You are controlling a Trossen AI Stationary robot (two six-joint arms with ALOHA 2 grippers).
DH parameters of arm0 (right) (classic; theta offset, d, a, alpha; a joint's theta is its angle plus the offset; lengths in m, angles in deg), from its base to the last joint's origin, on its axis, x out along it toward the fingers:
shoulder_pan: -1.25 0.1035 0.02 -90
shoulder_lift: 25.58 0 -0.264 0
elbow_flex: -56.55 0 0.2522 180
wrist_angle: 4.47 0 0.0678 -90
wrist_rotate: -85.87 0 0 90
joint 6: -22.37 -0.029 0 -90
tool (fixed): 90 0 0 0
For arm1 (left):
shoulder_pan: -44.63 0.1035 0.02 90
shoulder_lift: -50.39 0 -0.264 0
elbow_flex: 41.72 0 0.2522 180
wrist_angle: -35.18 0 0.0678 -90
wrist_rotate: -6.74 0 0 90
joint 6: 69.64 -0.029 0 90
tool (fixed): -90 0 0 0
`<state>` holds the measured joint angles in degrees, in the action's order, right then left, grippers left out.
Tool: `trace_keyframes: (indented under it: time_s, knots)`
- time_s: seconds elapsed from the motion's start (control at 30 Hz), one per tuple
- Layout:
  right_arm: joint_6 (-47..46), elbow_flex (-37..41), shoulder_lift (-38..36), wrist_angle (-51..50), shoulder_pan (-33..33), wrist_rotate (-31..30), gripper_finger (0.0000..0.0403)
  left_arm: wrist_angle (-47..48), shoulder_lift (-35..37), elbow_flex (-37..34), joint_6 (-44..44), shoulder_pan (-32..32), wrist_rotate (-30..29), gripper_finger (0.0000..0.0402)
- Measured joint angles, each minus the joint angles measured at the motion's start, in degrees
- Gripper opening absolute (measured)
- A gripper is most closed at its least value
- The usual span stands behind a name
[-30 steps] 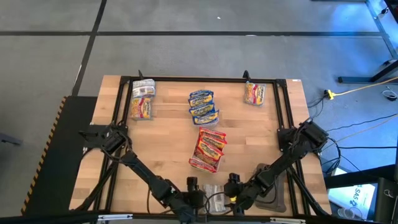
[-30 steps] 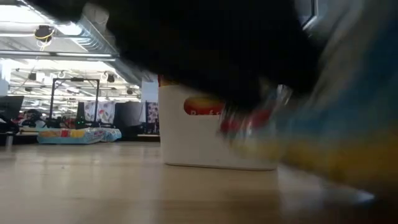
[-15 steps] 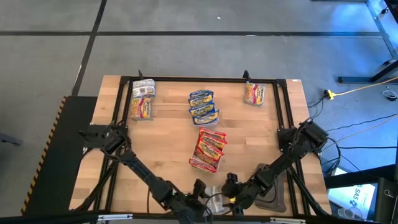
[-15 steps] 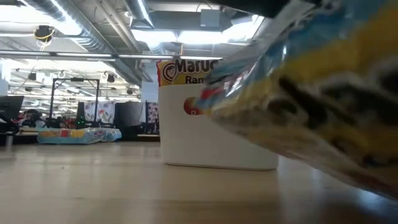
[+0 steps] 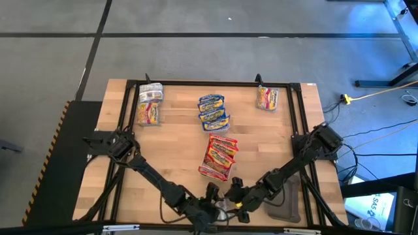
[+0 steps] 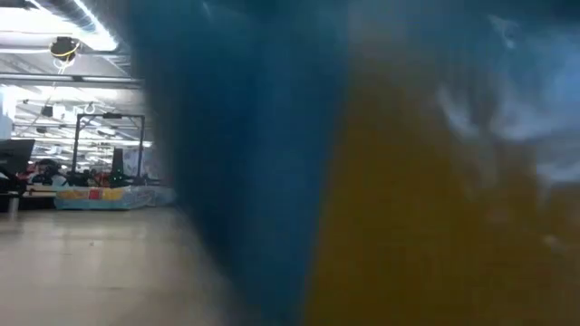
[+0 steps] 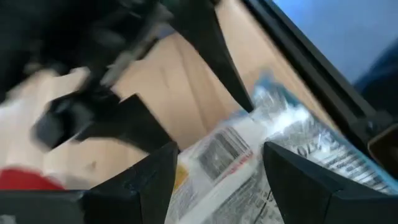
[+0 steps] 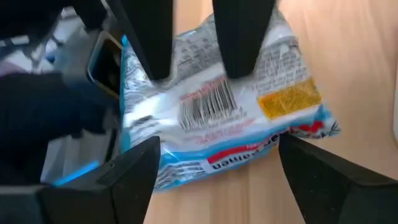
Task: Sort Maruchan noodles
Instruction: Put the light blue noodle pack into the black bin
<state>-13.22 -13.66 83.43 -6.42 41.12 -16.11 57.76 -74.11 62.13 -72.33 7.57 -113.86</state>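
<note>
left gripper [image 5: 212,203] and right gripper [image 5: 233,192] | near table [image 5: 176,150] front edge | both spread around blue packet [image 8: 217,118] | trays seen mid-table

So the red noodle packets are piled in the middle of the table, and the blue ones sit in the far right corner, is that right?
Not quite. In the high view the red packets are indeed piled mid-table, but the blue ones lie just beyond them, also in the middle. The far right corner holds a yellow-and-red packet.

blurred blue-yellow packet [image 6: 381,181] blocking low view
</note>
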Motion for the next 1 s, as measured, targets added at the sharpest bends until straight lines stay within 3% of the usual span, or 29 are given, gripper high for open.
trace_keyframes:
  time_s: [0.2, 0.43, 0.57, 0.67, 0.8, 1.0]
  knots:
    - [-1.68, 0.07, -1.77, -5.52, -0.21, 3.37, 0.0303, 6.62, 4.22, 0.12, 16.36, -2.53, -6.74, 0.0231]
    - [-4.48, 0.17, -2.21, -7.57, 0.87, 5.09, 0.0303, 11.66, 5.48, 0.08, 28.62, -6.8, -3.56, 0.0231]
    - [-5.46, 0.2, -2.21, -7.45, 1.93, 2.79, 0.0303, 18.54, 4.4, -0.11, 32.62, -8.42, -2.75, 0.0231]
    - [-7.59, 0.2, -2.03, -7.2, 2.53, 1.2, 0.0303, 19.95, 3.19, -0.01, 31.16, -8.88, -3.27, 0.0231]
    - [-9.98, 0.22, -1.32, -7.18, 2.54, 1.06, 0.0303, 19.78, 0.24, -0.02, 23.05, -9.14, -4.0, 0.0231]
    - [-10.67, 0.26, 0.79, -4.06, 2.54, 1.03, 0.0303, 18.67, -1.82, -0.03, 12.02, -9.55, -13.69, 0.0231]
